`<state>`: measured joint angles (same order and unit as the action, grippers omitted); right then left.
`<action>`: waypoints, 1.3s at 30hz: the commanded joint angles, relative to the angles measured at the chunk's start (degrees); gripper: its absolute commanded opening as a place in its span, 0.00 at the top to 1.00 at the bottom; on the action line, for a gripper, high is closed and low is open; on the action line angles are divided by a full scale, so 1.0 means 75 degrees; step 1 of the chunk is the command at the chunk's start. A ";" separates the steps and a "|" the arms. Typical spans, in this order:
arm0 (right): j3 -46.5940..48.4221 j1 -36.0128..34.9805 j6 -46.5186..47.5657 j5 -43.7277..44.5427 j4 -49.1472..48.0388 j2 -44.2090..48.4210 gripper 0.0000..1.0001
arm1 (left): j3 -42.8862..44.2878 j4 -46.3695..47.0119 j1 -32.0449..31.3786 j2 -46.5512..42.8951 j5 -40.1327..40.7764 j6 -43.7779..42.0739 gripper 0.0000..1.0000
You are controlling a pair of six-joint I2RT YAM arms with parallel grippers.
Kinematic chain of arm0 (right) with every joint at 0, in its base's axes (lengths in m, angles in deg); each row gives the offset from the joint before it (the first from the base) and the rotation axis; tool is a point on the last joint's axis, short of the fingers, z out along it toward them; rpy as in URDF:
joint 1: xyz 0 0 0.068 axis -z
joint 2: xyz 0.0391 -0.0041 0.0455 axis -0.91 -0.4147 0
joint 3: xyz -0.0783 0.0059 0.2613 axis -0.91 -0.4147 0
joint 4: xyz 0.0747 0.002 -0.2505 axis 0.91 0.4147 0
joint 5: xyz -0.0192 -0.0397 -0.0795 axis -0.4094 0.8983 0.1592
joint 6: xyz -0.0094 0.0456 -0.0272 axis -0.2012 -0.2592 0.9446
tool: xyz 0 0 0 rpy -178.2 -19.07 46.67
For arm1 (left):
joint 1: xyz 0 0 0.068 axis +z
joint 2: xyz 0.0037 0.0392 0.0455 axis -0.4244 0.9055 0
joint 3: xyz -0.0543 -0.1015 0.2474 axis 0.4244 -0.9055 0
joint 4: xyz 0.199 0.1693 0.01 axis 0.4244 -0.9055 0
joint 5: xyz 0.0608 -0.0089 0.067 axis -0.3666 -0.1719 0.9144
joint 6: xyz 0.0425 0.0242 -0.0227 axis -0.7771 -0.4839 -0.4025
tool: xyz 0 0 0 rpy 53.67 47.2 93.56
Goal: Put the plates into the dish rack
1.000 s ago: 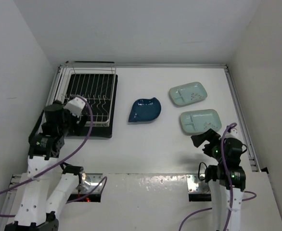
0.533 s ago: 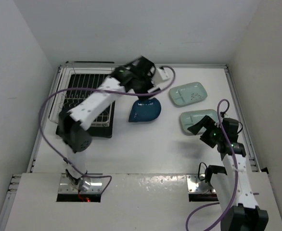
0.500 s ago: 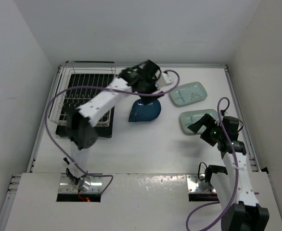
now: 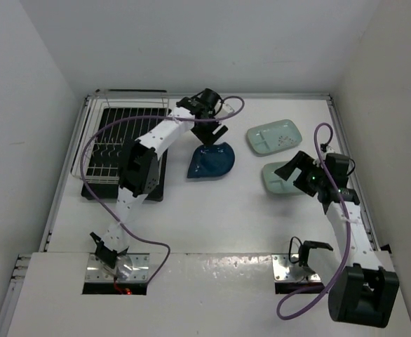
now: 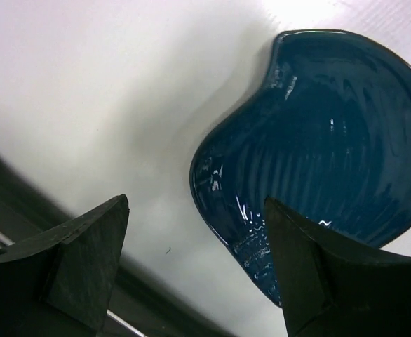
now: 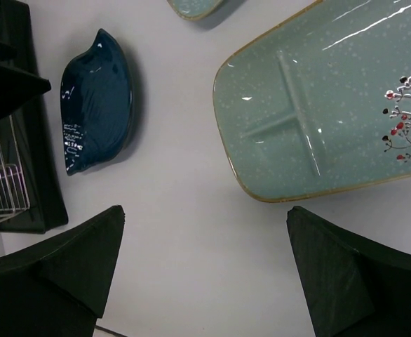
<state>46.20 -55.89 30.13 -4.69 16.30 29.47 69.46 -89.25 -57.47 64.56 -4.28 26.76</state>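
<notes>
The open left hand (image 4: 210, 131) hangs over the dark blue leaf-shaped plate's (image 4: 211, 163) rim nearest the table's (image 4: 191, 210) far edge, with the open right hand (image 4: 294, 170) well apart.

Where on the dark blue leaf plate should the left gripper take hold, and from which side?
Pinch the dark blue plate on its upturned rim nearest the table's far edge, where the left gripper hangs open. Come down from above, one jaw inside the lip, one outside: it lies flat on the table, so likely only that raised edge offers purchase.
</notes>
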 commanded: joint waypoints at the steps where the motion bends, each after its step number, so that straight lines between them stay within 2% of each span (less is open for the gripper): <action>1: 0.0269 -0.0109 -0.0082 -0.0134 -0.0782 -0.0363 0.04 | -0.0326 0.0201 0.0329 0.0131 -0.1041 0.0464 0.18; 5: 0.0445 -0.0296 -0.0129 -0.0087 -0.1086 -0.0867 0.04 | -0.0714 0.0201 0.0634 0.0365 -0.2072 0.0628 0.23; 8: 0.0597 -0.0413 -0.0153 0.0018 -0.1227 -0.1101 0.04 | -0.0913 0.0201 0.0635 0.0436 -0.2554 0.0547 0.30; 9: 0.0621 -0.0460 -0.0153 0.0042 -0.1251 -0.1218 0.04 | -0.0913 0.0201 0.0635 0.0436 -0.2671 0.0546 0.36; 12: 0.0750 -0.0589 -0.0153 0.0170 -0.1286 -0.1359 0.04 | -0.0913 0.0201 0.0635 0.0600 -0.2672 0.0546 0.46; 15: 0.0832 -0.0706 -0.0176 0.0264 -0.1287 -0.1465 0.04 | -0.0984 0.0201 0.0705 0.0810 -0.2531 0.0546 0.61; 18: 0.0902 -0.0765 -0.0141 0.0370 -0.1251 -0.1442 0.04 | -0.0984 0.0130 0.0868 0.0881 -0.2625 0.0616 0.92; 19: 0.0925 -0.0754 -0.0141 0.0440 -0.1240 -0.1453 0.04 | -0.0984 0.0130 0.0869 0.0881 -0.2625 0.0617 1.00; 22: 0.0972 -0.0765 -0.0153 0.0534 -0.1181 -0.1383 0.04 | -0.0890 0.0130 0.0940 0.0683 -0.2765 0.0768 1.00; 29: 0.0938 -0.0777 -0.0317 0.0663 -0.1216 -0.1173 0.04 | -0.0235 0.0130 0.1079 -0.0828 -0.3129 0.1096 1.00; 35: 0.0750 -0.0789 -0.0504 0.0745 -0.1321 -0.0868 0.04 | -0.0316 0.0447 0.1080 -0.2490 -0.2334 0.1624 1.00; 39: 0.0633 -0.0789 -0.0516 0.0850 -0.1286 -0.0599 0.04 | 0.0046 0.0517 0.1652 -0.3252 -0.1573 0.1788 1.00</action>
<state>51.25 -61.53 26.92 0.42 9.37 23.06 64.71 -88.51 -48.69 48.95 -19.74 37.33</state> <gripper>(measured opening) 0.963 0.054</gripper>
